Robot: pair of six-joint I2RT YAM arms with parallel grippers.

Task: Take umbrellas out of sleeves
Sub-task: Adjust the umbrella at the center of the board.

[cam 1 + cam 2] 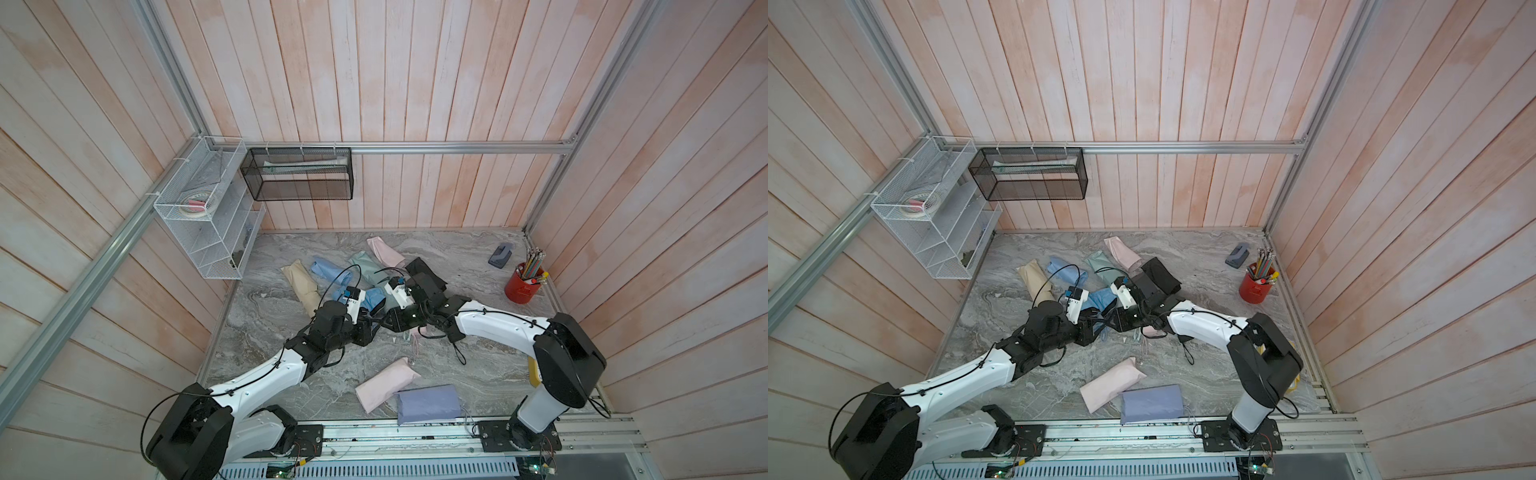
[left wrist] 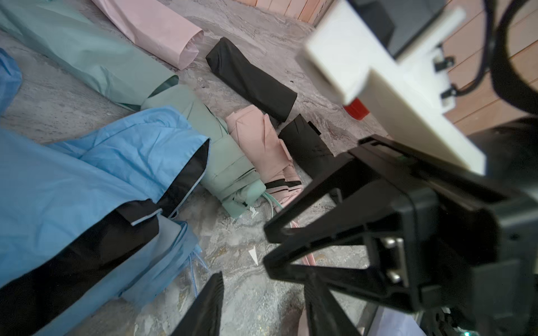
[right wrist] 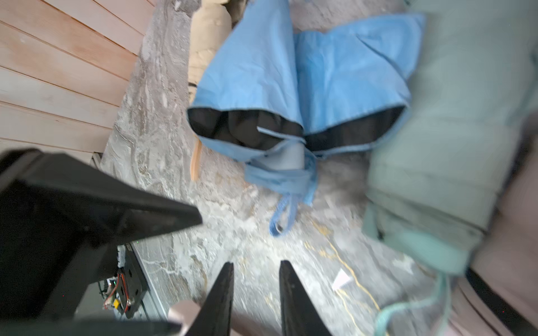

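My left gripper (image 2: pixel 265 279) and right gripper (image 3: pixel 256 264) hang tip to tip low over bare table in the middle, both open and holding nothing. Just beyond them lies a light blue umbrella (image 3: pixel 305 87) with its fabric loose and black lining showing. Beside it lie a mint umbrella (image 2: pixel 221 163), a pink umbrella (image 2: pixel 262 142) and a black umbrella (image 2: pixel 308 145). Farther back lie the mint sleeve (image 2: pixel 87 55), pink sleeve (image 2: pixel 151 26), black sleeve (image 2: pixel 250 78) and light blue sleeve (image 1: pixel 328 268). Plump beige (image 1: pixel 301 282), pink (image 1: pixel 386 388) and lavender (image 1: pixel 430 403) sleeves lie apart.
A red pencil cup (image 1: pixel 524 286) and a grey hole punch (image 1: pixel 500 254) stand at the back right. On the left wall hangs a white wire rack (image 1: pixel 208 216), and on the back wall a black mesh basket (image 1: pixel 297 174). The arms' rail (image 1: pixel 374 434) runs along the table's front edge.
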